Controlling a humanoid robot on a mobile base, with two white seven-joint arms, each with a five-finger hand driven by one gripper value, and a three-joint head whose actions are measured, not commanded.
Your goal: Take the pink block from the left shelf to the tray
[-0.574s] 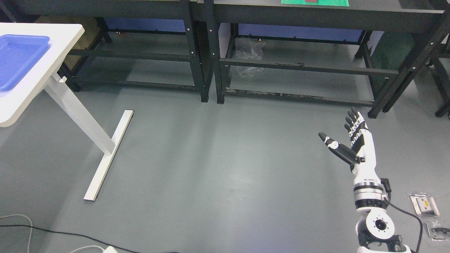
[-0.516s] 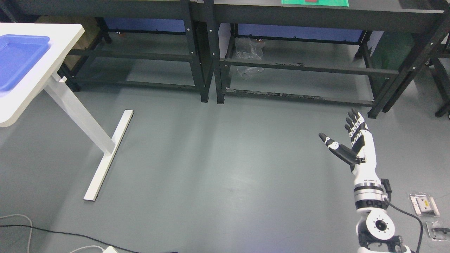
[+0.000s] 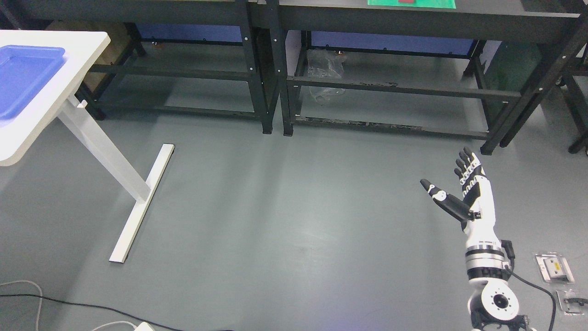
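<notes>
Grey floor [image 3: 275, 220] spreads before black shelves [image 3: 271, 69]. At far left, a white bench [image 3: 69, 73] carries the blue tray [image 3: 23, 78]. Low right, the right hand [image 3: 468, 197] holds nothing, fingers [image 3: 466, 165] spread; no pink block is discernible.

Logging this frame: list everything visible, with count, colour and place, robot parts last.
Shallow plastic tray: 1, blue, on the white table at far left, cut by the edge.
Table with slanted leg and flat foot: 1, white, left.
Metal shelf racks: 2 side by side, black, along the top; part of another at far right.
Flat mat: 1, green, on the right rack's top, with a small red thing on it, cut off.
Crumpled clear plastic bag: 1, under the right rack.
Cables: black and grey, floor, lower left.
Small packets: 2, clear, floor, lower right.
Pink block: none visible.
Right hand: 1, black and white, lower right, fingers spread, empty.
</notes>
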